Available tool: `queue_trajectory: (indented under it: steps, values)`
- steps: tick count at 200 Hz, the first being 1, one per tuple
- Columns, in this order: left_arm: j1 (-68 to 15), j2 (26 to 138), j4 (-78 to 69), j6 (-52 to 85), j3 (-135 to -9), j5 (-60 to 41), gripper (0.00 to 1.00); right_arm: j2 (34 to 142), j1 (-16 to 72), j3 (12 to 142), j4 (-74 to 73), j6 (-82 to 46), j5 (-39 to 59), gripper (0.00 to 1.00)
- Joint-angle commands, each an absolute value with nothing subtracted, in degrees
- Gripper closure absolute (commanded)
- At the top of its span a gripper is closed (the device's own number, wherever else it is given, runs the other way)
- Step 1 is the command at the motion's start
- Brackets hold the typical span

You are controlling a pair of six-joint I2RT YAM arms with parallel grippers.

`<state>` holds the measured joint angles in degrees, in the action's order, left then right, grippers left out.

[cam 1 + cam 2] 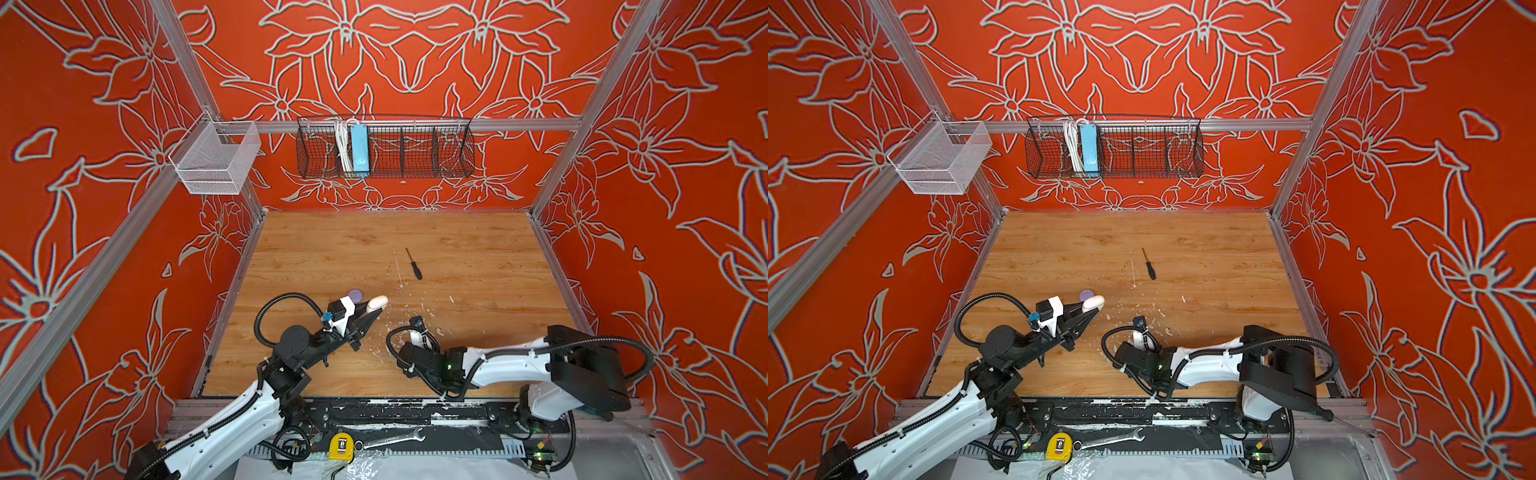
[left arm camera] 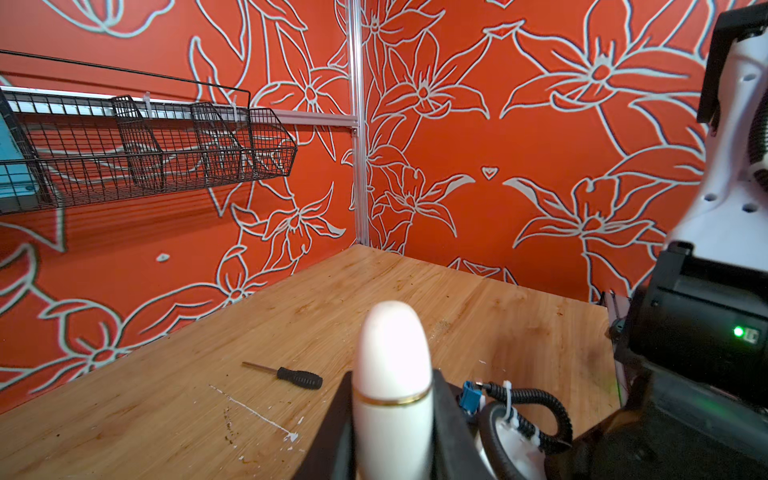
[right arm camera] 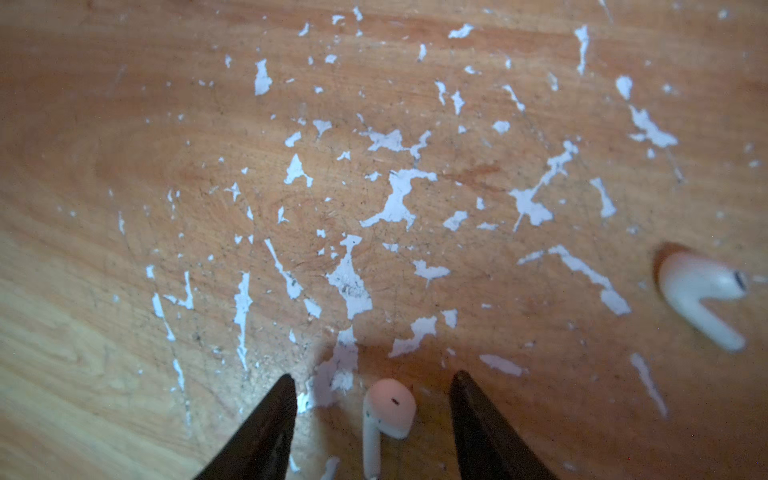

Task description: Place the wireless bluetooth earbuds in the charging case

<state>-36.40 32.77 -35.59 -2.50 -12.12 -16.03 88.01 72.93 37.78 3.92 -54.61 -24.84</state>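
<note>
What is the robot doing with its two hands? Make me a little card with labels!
Left fingers: shut on the closed cream charging case
Right fingers: open, one on each side of a cream-white earbud, not touching it
Second earbud: lying loose on the table nearby
Lavender case: on the table, next to the cream one
Screwdriver: farther back, untouched

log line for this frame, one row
left gripper: shut on cream case | right gripper: open, astride cream earbud | second earbud: loose nearby
</note>
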Motion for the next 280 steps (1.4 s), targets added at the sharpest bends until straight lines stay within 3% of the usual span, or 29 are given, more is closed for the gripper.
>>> queue_trajectory:
  steps: [1, 45, 84, 119, 280]
  values:
    - [-36.72, 32.3, -37.17, -2.2, -12.37, -15.83, 1.0, 83.46, 72.75, 38.38, 6.78, -54.6, -28.12, 0.34]
    - [-36.73, 33.47, -40.6, -3.89, -11.79, -21.78, 1.0, 68.65, 74.56, 40.0, 4.04, -41.18, -29.47, 0.34]
    - [-36.74, 35.61, -44.7, -5.35, -11.76, -30.74, 1.0, 58.3, 75.33, 39.48, -5.0, -28.44, -17.26, 0.39]
    - [-36.87, 37.3, -44.96, -5.8, -12.98, -35.37, 1.0, 57.54, 75.5, 43.46, -2.73, -24.03, -14.48, 0.41]
    - [-38.58, 39.3, -43.07, -9.05, -14.94, -42.36, 1.0, 50.9, 75.15, 42.79, -1.85, -19.45, -26.87, 0.43]
